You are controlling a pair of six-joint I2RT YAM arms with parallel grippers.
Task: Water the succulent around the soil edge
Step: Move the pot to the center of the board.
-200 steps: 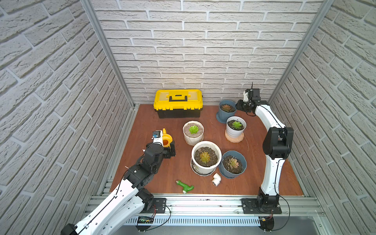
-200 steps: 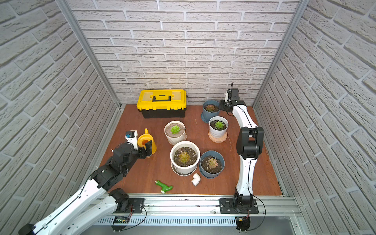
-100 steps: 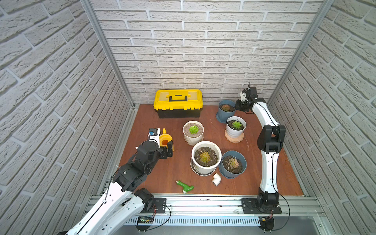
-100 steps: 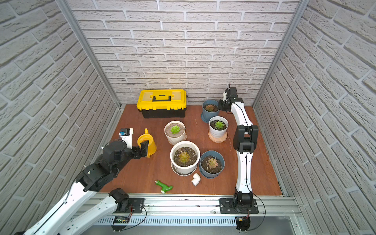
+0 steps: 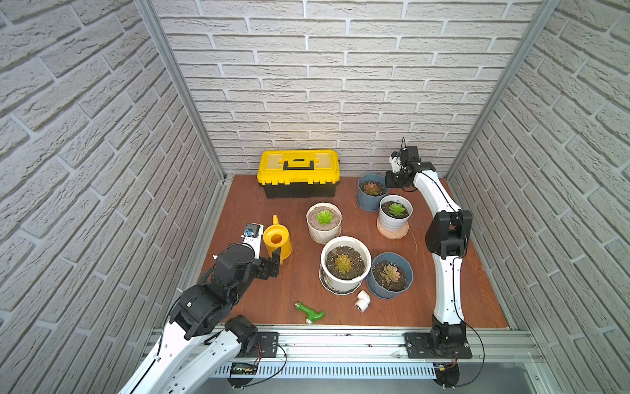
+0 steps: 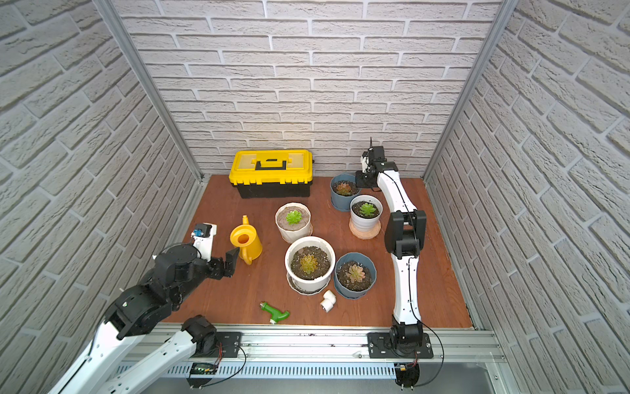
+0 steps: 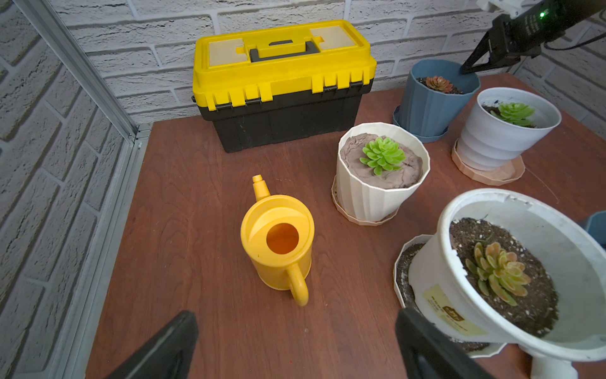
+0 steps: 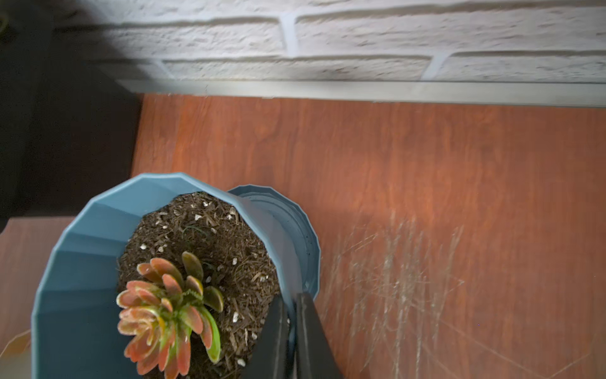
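Left fingers (image 7: pixel 173 341): spread wide and held nothing; they sat high over the desk (image 5: pixel 245 307), aimed at the can's handle (image 7: pixel 300 288) and apart from it.
Watering can (image 5: pixel 278 240): yellow and upright, at 9 o'clock from the large white pot (image 5: pixel 345 283); the spout pointed to 12 o'clock, the handle to 6 o'clock.
Right fingers (image 8: pixel 278 334): drawn narrow, pinching the rim wall of the back blue pot (image 5: pixel 365 201).
Back blue pot: stood on a blue saucer at 1 o'clock from the large white pot, near the back wall and just beside a white pot on a peach saucer (image 5: pixel 388 221).
Reddish succulent (image 8: pixel 167 311): rooted in the dark soil (image 8: pixel 203 236) of the back blue pot.
Toolbox (image 5: pixel 299 172): yellow and black, lid shut, at 11 o'clock against the back wall.
Cream ribbed pot (image 5: pixel 324 232): held a green rosette, between the toolbox and the large white pot.
Front blue pot (image 5: pixel 381 290): just beside the large white pot at 3 o'clock.
Green nozzle (image 5: pixel 309 311): lay at 7 o'clock.
White pipe elbow (image 5: pixel 362 301): lay at 5 o'clock.
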